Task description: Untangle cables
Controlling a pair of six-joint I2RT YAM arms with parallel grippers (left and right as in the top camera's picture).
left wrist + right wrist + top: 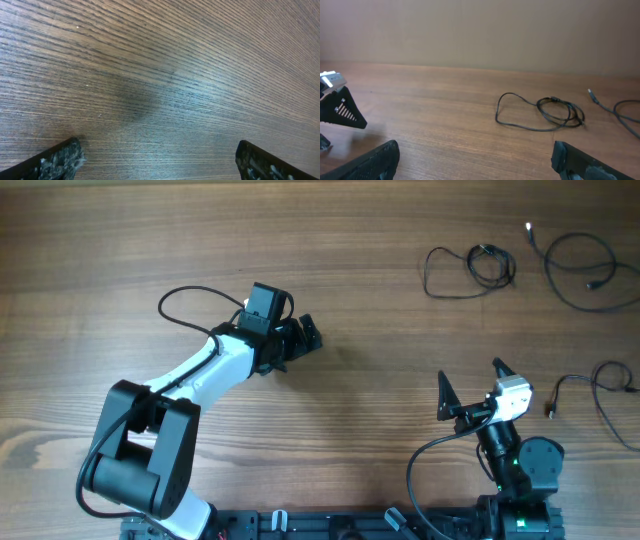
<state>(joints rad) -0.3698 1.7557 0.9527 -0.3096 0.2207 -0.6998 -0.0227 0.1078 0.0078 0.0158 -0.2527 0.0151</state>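
**Both grippers open and empty; cables lay at the far right of the table**

The left gripper (300, 340) had its jaws spread wide and held nothing. In the left wrist view its two dark, speckled fingertips (55, 161) sat at the bottom corners, with only bare wood grain between them. The right gripper (470, 383) was also wide open and empty. Its fingertips (372, 161) framed the lower edge of the right wrist view.

The left arm reached out over the middle-left of the wooden table (330, 240). The right arm stood near the front edge on the right, with its gripper raised above the surface.

The cables (520, 265), thin and dark, lay on the far right part of the table, well apart from the left gripper. The looped cable (470, 268) formed one open loop that ran into a small, tight coil. It lay straight ahead of the right gripper in the right wrist view. The second cable (585, 275) curved in a wide loop just to its right, with a small pale plug at its end. The third cable (605, 385) lay nearer the front, at the table's right edge, beside the right arm.
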